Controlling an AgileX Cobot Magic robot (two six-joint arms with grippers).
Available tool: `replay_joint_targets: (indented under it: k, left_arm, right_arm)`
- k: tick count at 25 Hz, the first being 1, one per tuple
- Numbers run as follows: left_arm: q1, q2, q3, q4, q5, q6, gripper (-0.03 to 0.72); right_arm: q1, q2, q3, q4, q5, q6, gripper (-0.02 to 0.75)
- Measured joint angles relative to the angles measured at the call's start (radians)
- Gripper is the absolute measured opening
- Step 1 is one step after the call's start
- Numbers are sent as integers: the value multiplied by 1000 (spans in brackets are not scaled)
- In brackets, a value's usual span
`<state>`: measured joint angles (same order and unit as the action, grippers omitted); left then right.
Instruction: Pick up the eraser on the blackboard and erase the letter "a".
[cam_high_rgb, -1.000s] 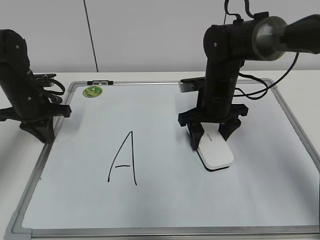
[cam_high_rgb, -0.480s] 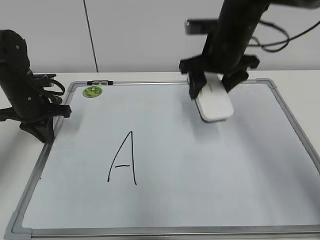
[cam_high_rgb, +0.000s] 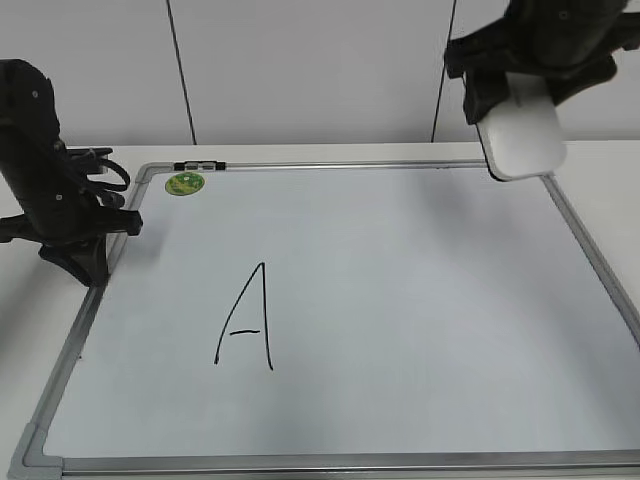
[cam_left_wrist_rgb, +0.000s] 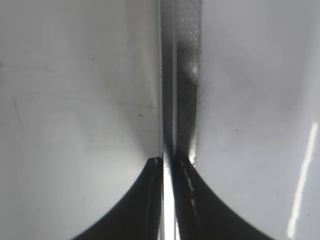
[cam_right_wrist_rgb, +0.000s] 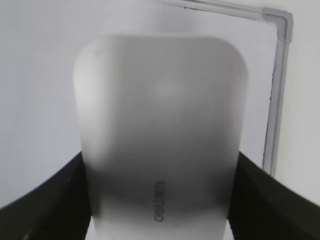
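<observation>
Both hand (cam_high_rgb: 528, 90) fingers half-hidden — eraser (cam_high_rgb: 521, 137) apparently clamped, aloft.

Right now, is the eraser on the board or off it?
Off it. The eraser hangs in the right gripper above the blackboard's far right corner, with its fingers clamped on both sides.

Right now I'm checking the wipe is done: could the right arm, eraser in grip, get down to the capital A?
Probably yes. The right gripper holds the eraser above the blackboard's far right corner; nothing stands between it and the capital A.

Pale wall (cam_high_rgb: 300, 70) w/ dark vertical seams behind white table (cam_high_rgb: 30, 310).
</observation>
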<state>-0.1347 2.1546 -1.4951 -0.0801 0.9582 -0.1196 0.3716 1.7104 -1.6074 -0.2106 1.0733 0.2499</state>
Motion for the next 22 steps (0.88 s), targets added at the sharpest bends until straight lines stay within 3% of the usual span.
replay_joint_targets:
  k: [4,10,18,22]
  left_arm:
    - [0,0,0,0,0,0,55]
    - [0,0,0,0,0,0,56]
    - [0,0,0,-2,0,0,57]
    - [0,0,0,-2,0,0,60]
  right_arm:
    - [-40,-75,143,-5,-32,8,528]
    - [-198,-141,306,9,-57,10,528]
    - [-296,-109,308,54,-74,-43,528]
    - [-343,-8,229,114,-25,-105,528]
